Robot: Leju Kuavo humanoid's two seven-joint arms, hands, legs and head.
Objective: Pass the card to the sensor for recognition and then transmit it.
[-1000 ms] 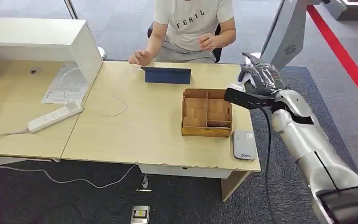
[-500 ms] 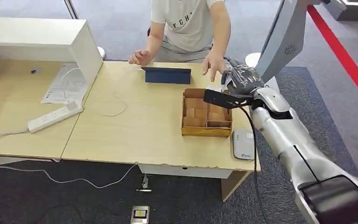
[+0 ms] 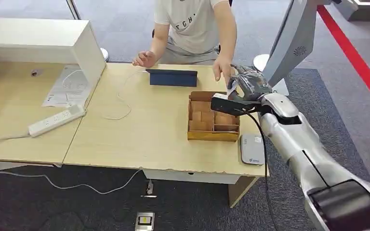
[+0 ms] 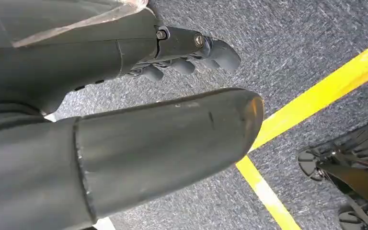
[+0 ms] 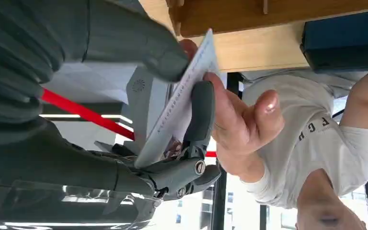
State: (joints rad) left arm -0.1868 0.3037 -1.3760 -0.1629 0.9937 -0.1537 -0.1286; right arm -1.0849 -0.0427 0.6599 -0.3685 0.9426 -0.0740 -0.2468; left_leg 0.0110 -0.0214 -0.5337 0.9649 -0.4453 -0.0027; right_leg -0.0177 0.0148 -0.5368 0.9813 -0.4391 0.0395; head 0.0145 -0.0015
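— Where is the card [image 5: 182, 103]?
— It is in the right hand [image 3: 246, 85]. The thick thumb [image 5: 139, 45] sits on one side of it and a dark finger [image 5: 200, 112] on the other, so the card is pinched between them.
— Is anyone else touching it?
— A person's hand [image 5: 237, 120] is right up against the card and the dark finger. I cannot tell if it grips the card.
— What is near the right hand?
— The wooden box [image 3: 213, 116] with little rooms in it is just under and beside the hand, on the worktop [image 3: 139, 130]. The grey sensor [image 3: 252, 148] lies flat on the near side of the box, closer to the robot than the hand. A dark blue folder [image 3: 172, 77] stands past the box, near the person.
— And the left hand [image 4: 191, 50]?
— It hangs over grey carpet with a yellow line. Its fingers look stretched out with nothing in them.
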